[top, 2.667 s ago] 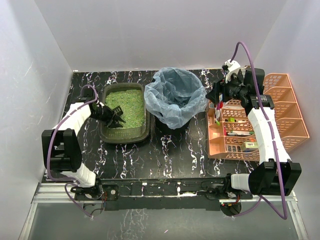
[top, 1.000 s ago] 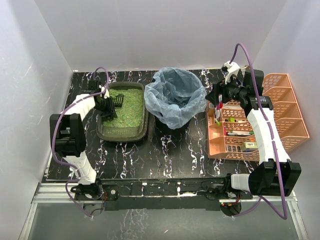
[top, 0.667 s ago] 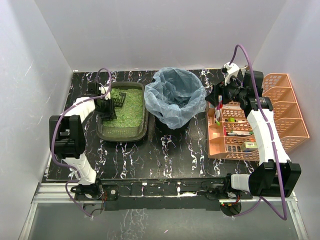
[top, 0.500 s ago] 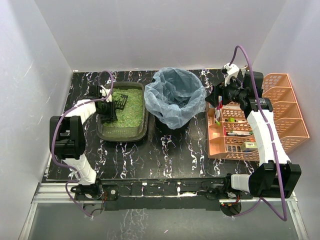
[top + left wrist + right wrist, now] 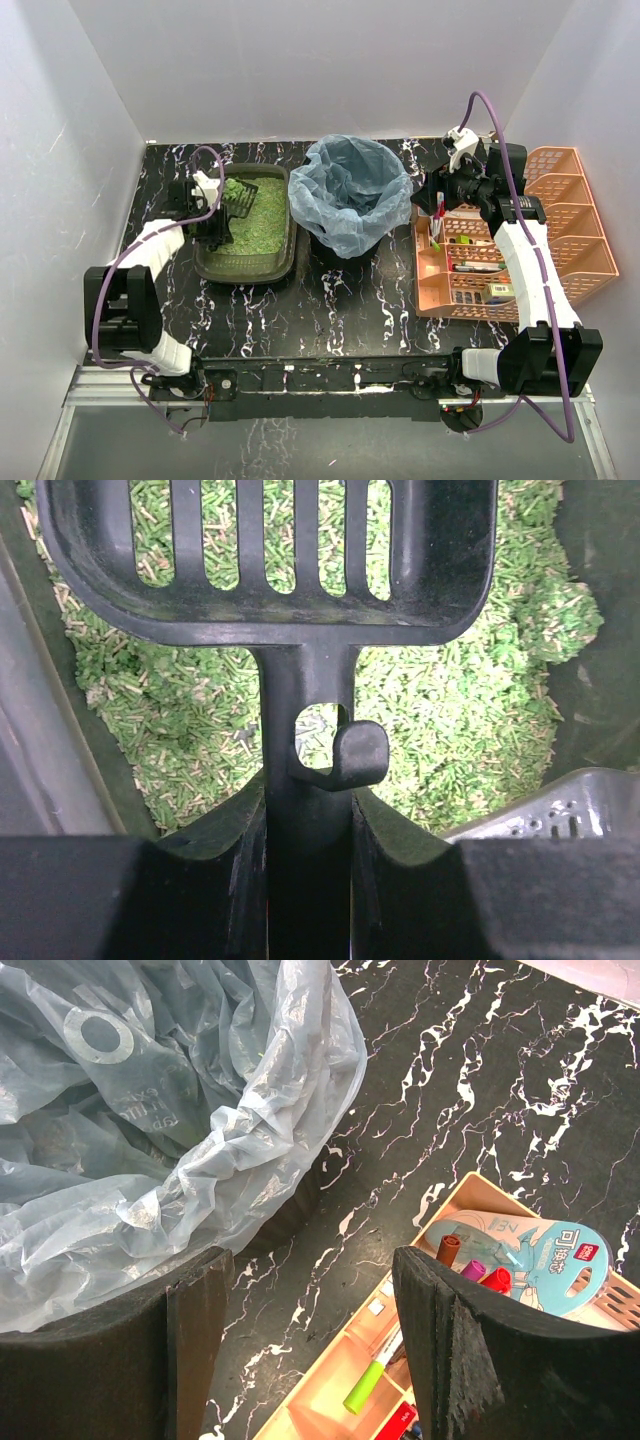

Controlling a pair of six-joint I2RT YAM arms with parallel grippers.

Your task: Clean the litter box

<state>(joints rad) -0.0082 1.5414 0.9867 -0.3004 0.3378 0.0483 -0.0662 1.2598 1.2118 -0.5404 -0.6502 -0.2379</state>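
The litter box (image 5: pixel 206 262) is a dark olive tray with green granular litter (image 5: pixel 255 225), left of the bin. My left gripper (image 5: pixel 213 222) is shut on the handle of a black slatted litter scoop (image 5: pixel 238 197), held over the tray's far left part. In the left wrist view the scoop (image 5: pixel 270 570) points away over the litter (image 5: pixel 460 720), its slatted bowl empty, and the handle sits between my fingers (image 5: pixel 205 880). My right gripper (image 5: pixel 440 195) is open and empty, hovering between the bin and the organiser.
A round bin lined with a translucent blue bag (image 5: pixel 352 190) stands right of the tray; it also shows in the right wrist view (image 5: pixel 150 1110). An orange slatted organiser (image 5: pixel 560 235) with pens and small items stands at the right. White walls enclose the black marble table (image 5: pixel 330 310).
My left gripper has drawn the scoop from the middle of the litter to the tray's far left. The right arm has barely moved.
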